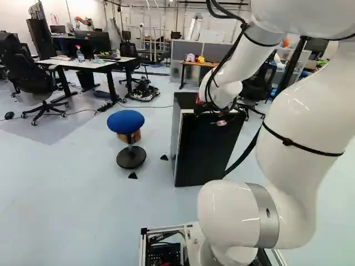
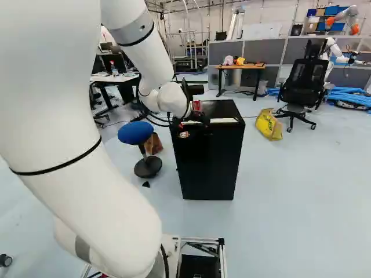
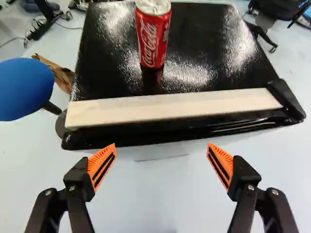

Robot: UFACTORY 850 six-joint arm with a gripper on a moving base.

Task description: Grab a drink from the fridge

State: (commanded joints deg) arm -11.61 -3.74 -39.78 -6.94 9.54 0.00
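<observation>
The step looks to be the approach to the can: the gripper (image 3: 161, 145) hangs just short of the fridge (image 1: 208, 149), spread wide and holding nothing. Next it should go forward over the pale strip (image 3: 170, 109), line up with the can (image 3: 153, 39), then close. The can stands upright on the glossy black top beyond that strip. A white desk (image 1: 83, 64) is at the left of the left base view, then a blue stool (image 1: 126, 121); right of the fridge, a yellow bag (image 2: 269, 124) lies by a black chair (image 2: 304, 81).

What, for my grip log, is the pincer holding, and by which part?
Nothing: the pincer is open; the red soda can stands ahead of it, on the black fridge.
</observation>
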